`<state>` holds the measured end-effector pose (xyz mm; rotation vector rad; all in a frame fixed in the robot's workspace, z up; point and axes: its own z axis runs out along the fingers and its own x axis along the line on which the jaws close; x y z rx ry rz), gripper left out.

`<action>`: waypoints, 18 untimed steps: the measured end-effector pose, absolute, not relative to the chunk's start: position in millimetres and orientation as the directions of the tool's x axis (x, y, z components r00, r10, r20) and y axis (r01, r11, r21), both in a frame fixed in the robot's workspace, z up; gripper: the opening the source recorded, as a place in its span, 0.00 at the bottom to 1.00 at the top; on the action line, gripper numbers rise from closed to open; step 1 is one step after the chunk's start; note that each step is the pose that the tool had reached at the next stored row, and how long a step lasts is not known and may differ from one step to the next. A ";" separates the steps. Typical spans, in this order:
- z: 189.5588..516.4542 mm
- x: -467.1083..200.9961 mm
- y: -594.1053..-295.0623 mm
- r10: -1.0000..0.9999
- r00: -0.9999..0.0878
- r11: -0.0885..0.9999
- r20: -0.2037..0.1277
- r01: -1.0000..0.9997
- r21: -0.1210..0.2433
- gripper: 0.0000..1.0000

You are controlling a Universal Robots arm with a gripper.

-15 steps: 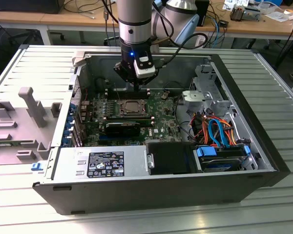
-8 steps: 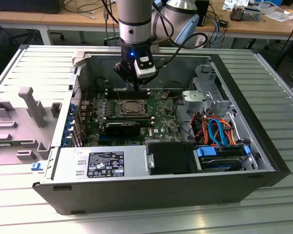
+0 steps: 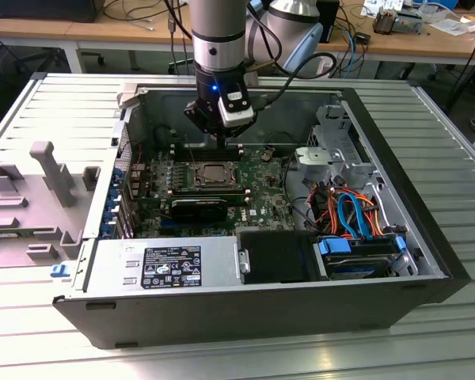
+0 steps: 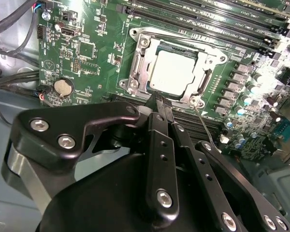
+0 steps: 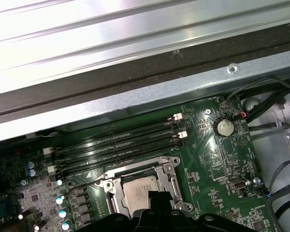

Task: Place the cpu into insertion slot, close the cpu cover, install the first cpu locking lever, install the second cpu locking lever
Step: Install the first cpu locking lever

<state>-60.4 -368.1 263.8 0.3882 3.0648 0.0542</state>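
In the exterior view, an open computer case (image 3: 261,313) is lying on a slatted metal table (image 3: 451,340), and the arm is reaching down into it, with the gripper (image 3: 222,147) hanging just above the motherboard (image 3: 263,184) near the case's far wall. The cpu (image 3: 214,172) is sitting near the middle of that board, just in front of the gripper. In the second wrist view, the fingers (image 4: 157,123) are pressing together with nothing between them, their tips at the edge of the insertion slot (image 4: 204,79). The cpu is lying flat inside the slot, and the cpu cover (image 4: 150,72) is lying down around it. A thin lever (image 4: 201,124) is sticking out from one corner. In the first wrist view, the cpu is sitting in the slot beside the memory slots (image 5: 116,145).
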 end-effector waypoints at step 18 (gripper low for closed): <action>263.8 -60.4 -368.1 0.136 -0.990 0.990 -0.046 0.134 0.044 0.11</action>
